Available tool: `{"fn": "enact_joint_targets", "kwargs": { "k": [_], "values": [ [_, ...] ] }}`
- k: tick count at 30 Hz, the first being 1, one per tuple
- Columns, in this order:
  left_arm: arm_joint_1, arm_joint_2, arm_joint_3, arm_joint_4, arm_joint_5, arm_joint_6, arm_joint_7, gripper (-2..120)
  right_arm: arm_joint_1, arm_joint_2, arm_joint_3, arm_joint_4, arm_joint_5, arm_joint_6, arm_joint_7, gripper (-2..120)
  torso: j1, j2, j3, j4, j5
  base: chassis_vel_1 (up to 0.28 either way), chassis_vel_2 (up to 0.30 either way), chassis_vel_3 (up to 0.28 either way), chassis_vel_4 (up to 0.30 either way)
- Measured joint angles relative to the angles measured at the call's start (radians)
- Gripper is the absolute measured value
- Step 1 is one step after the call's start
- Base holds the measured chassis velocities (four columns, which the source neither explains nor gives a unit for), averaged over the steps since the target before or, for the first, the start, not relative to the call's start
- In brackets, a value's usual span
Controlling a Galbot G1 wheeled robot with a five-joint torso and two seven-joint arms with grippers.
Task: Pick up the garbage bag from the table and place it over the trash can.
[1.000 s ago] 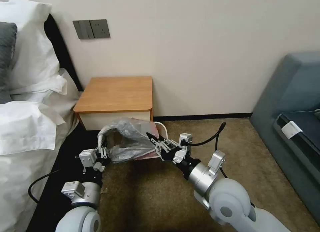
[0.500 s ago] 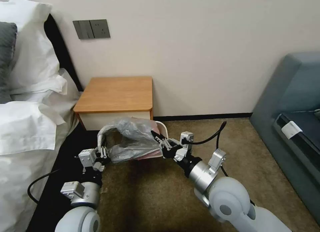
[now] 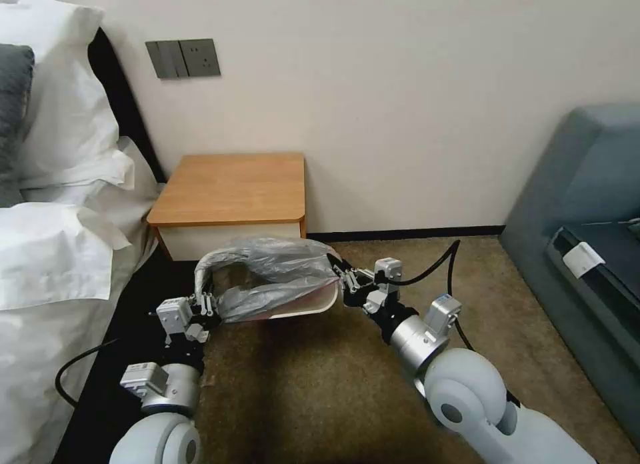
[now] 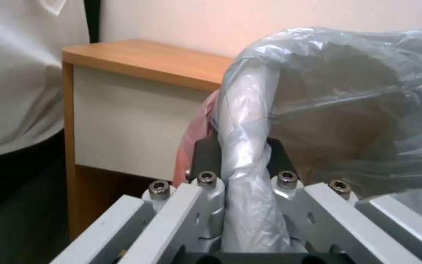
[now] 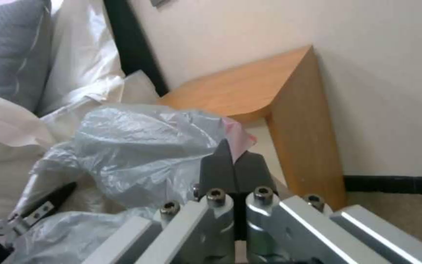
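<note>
The silvery-grey garbage bag [image 3: 277,267] is stretched between both grippers, low in front of the wooden table [image 3: 233,184]. It drapes over the cream-white trash can [image 3: 308,309], of which just a curved strip of the near rim peeks out. My left gripper [image 3: 205,297] is shut on a bunched strand of the bag [image 4: 243,161]. My right gripper [image 3: 338,277] is shut on the bag's pink-tinted edge [image 5: 238,137] at the can's right side. The table [image 4: 137,62] stands right behind the bag.
A bed with white bedding [image 3: 53,251] borders the left. A grey-blue sofa [image 3: 587,217] stands at the right. The wall and dark skirting [image 3: 413,234] run behind the table. Open brown carpet [image 3: 300,384] lies between my arms.
My right gripper has moved right and a little farther off, pulling the bag's edge with it; the bag now spans wider over the can. The left gripper has stayed put.
</note>
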Motion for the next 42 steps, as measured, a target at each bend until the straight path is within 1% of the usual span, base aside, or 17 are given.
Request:
{"fn": "enact_joint_targets", "kwargs": {
  "k": [9,12,16,21,29,31,32,36,37,42],
  "values": [
    [-0.001,-0.002,-0.001,-0.005,-0.036,0.012,-0.009,7,-0.029,-0.018,0.020,0.008,-0.006,-0.006,0.000,0,0.000,0.000,0.000,0.0000,0.0000,0.000,0.000,0.000,0.000],
    [-0.004,-0.004,0.001,-0.022,-0.083,0.037,-0.030,7,-0.047,-0.031,0.020,0.016,-0.015,-0.008,0.001,0,0.000,0.000,0.000,0.0000,0.0000,0.000,0.000,0.000,0.000],
    [-0.007,-0.005,0.002,-0.037,-0.121,0.062,-0.052,7,-0.060,-0.040,0.018,0.019,-0.025,-0.008,0.001,0,0.000,0.000,0.000,0.0000,0.0000,0.000,0.000,0.000,0.000],
    [-0.011,-0.006,0.002,-0.044,-0.141,0.080,-0.072,7,-0.071,-0.042,0.008,0.020,-0.036,-0.009,0.000,0,0.000,0.000,0.000,0.0000,-0.0001,0.000,0.000,0.000,0.000],
    [-0.013,-0.009,0.003,-0.063,-0.198,0.130,-0.107,7,-0.083,-0.046,-0.004,0.017,-0.067,-0.007,-0.012,0,0.000,0.000,0.000,0.0000,0.0000,0.000,0.000,0.000,0.000],
    [-0.015,-0.009,0.005,-0.071,-0.222,0.150,-0.121,7,-0.085,-0.047,-0.005,0.014,-0.088,-0.002,-0.021,0,0.000,0.000,0.000,0.0000,0.0000,0.000,0.000,0.000,0.000],
    [-0.017,-0.009,0.006,-0.079,-0.241,0.169,-0.134,7,-0.089,-0.049,-0.006,0.003,-0.129,0.013,-0.036,0,0.000,0.000,0.000,0.0000,-0.0001,0.000,0.000,0.000,0.000],
    [-0.019,-0.008,0.006,-0.091,-0.270,0.195,-0.151,7,-0.093,-0.051,-0.006,-0.013,-0.178,0.030,-0.054,0,0.000,0.000,0.000,0.0000,-0.0001,0.000,0.000,0.000,0.000],
    [-0.018,-0.005,0.006,-0.099,-0.291,0.214,-0.165,7,-0.093,-0.051,-0.006,-0.023,-0.198,0.036,-0.057,0,0.000,0.000,0.000,0.0000,0.0000,0.000,0.000,0.000,0.000],
    [-0.015,-0.003,0.006,-0.108,-0.312,0.232,-0.179,7,-0.089,-0.050,-0.004,-0.044,-0.239,0.049,-0.065,0,0.000,0.000,0.000,0.0000,-0.0001,0.000,0.000,0.000,0.000]
  ]
}}
